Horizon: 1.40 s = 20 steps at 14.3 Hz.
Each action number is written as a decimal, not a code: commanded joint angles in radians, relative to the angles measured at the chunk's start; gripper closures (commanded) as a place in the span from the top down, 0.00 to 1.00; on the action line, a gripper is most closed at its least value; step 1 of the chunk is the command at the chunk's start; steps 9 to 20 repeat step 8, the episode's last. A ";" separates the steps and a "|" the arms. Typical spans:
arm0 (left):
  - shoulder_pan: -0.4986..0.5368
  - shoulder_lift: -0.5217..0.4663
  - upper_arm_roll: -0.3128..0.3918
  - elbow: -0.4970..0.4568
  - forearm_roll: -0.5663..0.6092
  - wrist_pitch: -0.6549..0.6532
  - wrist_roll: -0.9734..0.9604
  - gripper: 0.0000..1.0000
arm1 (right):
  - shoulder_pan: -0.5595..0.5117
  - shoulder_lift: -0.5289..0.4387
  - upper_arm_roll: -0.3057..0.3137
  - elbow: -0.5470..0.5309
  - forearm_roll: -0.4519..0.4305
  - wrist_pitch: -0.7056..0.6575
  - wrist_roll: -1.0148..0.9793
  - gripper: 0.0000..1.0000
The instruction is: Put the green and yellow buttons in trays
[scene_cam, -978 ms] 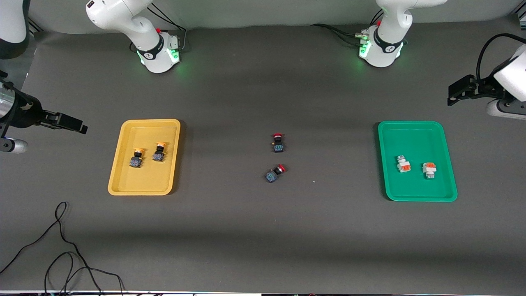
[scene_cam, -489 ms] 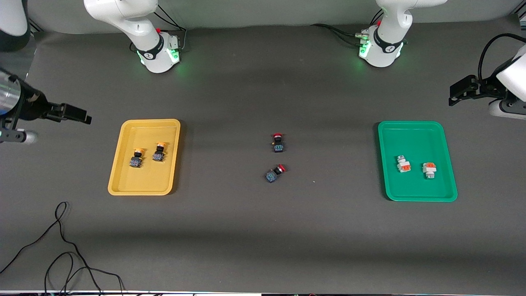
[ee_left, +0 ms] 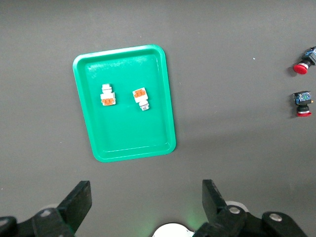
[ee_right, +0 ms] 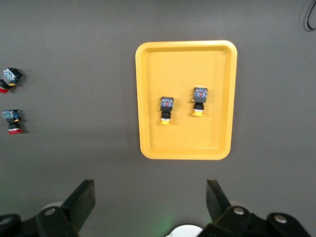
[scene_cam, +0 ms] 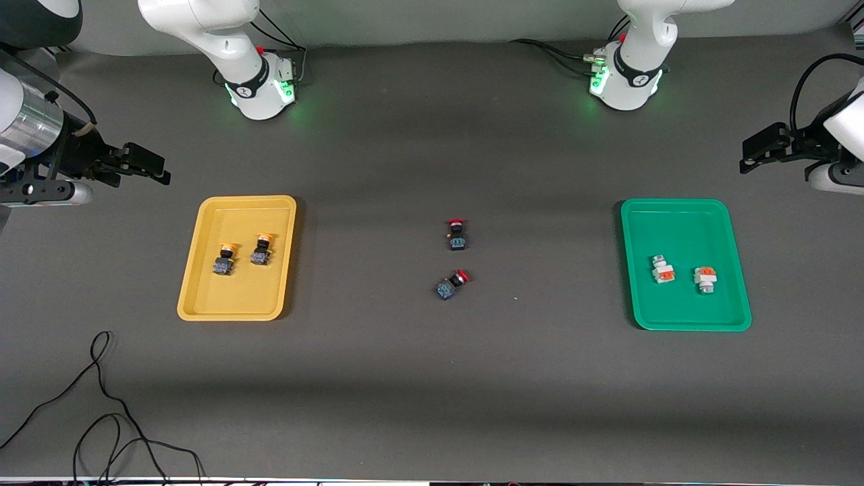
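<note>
Front view, left-centre of frame: shallow yellow plastic tray [scene_cam: 236, 307] carries both black orange-capped buttons [scene_cam: 225, 259], side by side.
Front view, right-centre: shallow green plastic tray [scene_cam: 682, 317] holds both white-grey orange-block buttons [scene_cam: 663, 268], close together.
Front view, middle: two black red-capped switches [scene_cam: 457, 234] lie on the dark grey table [scene_cam: 432, 391], apart from both trays.
Front view, edges: right gripper [scene_cam: 150, 169] upper left, left gripper [scene_cam: 754, 154] upper right, both over bare table.
Left wrist view: green tray upper left, left gripper's fingers [ee_left: 76, 203] spread wide, grasping nothing.
Right wrist view: yellow tray top centre, right gripper's fingers [ee_right: 81, 200] parted, nothing between them.
</note>
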 commanded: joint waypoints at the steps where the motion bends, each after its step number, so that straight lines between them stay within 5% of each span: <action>1: -0.003 -0.018 -0.002 -0.007 -0.003 -0.007 -0.011 1.00 | 0.034 0.029 -0.048 0.048 -0.012 -0.001 -0.028 1.00; 4: -0.006 -0.013 -0.002 -0.002 0.000 -0.007 -0.011 1.00 | 0.054 0.051 -0.069 0.090 0.011 -0.014 -0.028 1.00; 6: -0.007 -0.009 -0.003 0.006 0.002 -0.009 -0.013 1.00 | 0.113 0.052 -0.138 0.114 0.011 -0.021 -0.028 1.00; 20: -0.004 -0.006 -0.003 0.004 0.002 -0.010 -0.014 1.00 | 0.114 0.052 -0.140 0.117 0.011 -0.028 -0.028 1.00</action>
